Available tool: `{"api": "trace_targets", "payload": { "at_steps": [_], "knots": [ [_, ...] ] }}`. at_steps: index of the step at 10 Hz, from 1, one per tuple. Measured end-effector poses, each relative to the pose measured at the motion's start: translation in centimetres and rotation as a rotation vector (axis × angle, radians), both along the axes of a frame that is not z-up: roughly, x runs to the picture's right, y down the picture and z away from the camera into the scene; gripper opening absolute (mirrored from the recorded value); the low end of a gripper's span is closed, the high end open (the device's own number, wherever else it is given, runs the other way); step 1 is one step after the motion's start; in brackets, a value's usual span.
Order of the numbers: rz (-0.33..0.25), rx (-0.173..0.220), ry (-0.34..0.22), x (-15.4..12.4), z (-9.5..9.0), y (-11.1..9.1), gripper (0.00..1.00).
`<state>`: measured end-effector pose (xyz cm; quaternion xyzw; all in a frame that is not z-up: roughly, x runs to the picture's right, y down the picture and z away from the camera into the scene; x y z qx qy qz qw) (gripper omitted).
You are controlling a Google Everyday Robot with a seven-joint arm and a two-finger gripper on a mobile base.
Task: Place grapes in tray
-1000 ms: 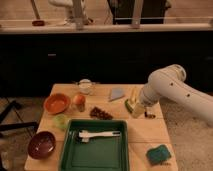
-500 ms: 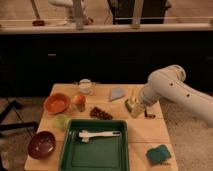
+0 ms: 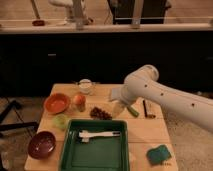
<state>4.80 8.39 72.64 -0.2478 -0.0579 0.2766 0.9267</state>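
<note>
The grapes (image 3: 100, 113), a small dark reddish bunch, lie on the wooden table just beyond the far rim of the large green tray (image 3: 100, 156). A white brush (image 3: 98, 134) lies inside the tray near its far edge. My gripper (image 3: 119, 108) hangs at the end of the white arm, which reaches in from the right. It is just to the right of the grapes and well above the table. The arm hides part of the green cucumber (image 3: 132, 111).
An orange bowl (image 3: 56, 103), an orange-red fruit (image 3: 78, 100) and a small green fruit (image 3: 61, 121) sit left of the grapes. A dark red bowl (image 3: 41, 144) is front left, a white cup (image 3: 86, 86) at the back, a teal sponge (image 3: 159, 154) front right.
</note>
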Motion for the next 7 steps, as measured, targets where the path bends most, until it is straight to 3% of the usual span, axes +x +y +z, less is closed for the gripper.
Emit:
{"api": "trace_targets", "payload": {
  "at_steps": [3, 7],
  "knots": [
    [0.016, -0.007, 0.011, -5.2, 0.7, 0.8, 0.80],
    [0.016, -0.006, 0.012, -5.4, 0.7, 0.8, 0.80]
  ]
}}
